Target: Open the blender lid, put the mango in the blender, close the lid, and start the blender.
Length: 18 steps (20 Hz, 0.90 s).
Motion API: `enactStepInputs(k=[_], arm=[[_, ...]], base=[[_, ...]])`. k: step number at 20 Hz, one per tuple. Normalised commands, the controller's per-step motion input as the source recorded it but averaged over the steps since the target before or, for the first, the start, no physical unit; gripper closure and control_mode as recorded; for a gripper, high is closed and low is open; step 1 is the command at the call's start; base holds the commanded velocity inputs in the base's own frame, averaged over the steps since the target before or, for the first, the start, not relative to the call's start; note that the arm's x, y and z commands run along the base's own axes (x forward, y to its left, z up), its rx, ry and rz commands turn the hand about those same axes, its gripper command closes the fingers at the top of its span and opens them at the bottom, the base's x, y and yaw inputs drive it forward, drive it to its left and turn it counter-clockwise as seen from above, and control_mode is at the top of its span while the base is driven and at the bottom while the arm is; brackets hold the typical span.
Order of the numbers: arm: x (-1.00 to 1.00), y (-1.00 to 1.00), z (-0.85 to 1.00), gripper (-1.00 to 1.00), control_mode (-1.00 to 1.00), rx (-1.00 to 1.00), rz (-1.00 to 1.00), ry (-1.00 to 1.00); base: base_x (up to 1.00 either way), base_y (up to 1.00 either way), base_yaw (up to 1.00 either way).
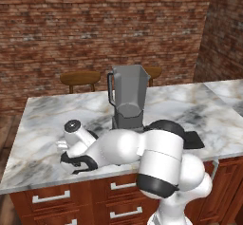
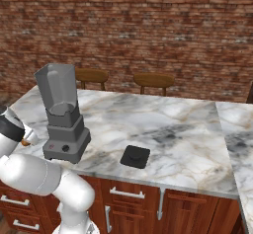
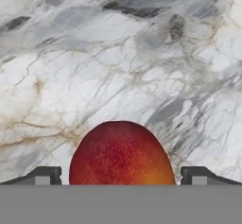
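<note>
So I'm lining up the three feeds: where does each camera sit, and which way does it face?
Left base view: behind-left, facing the blender; white arm rises lower right.
Right base view: behind-right, facing blender, blender lid on the counter; arm lower left.
Hand view: looks down on the mango between the open gripper tips.
Both base views share the blender.

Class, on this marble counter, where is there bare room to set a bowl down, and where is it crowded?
Free: the marble counter right of the flat black square lid. Crowded: the corner left of the grey square-jarred blender, where the open gripper straddles the red-orange mango.
</note>
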Motion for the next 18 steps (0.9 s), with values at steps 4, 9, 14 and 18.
enactStepInputs(k=[4, 9, 14, 18], arm=[[0.11, 0.00, -0.18, 1.00, -1.00, 0.00, 0.00, 0.00], [0.00, 0.00, 0.10, 1.00, -1.00, 0.00, 0.00, -0.02], [-0.06, 0.00, 0.81, 1.00, -1.00, 0.00, 0.00, -0.10], [-0.17, -0.16, 1.00, 1.00, -1.00, 0.00, 0.00, -0.13]], base=[[0.00, 0.00, 0.00], [0.00, 0.00, 0.00], [0.00, 0.00, 0.00], [0.00, 0.00, 0.00]])
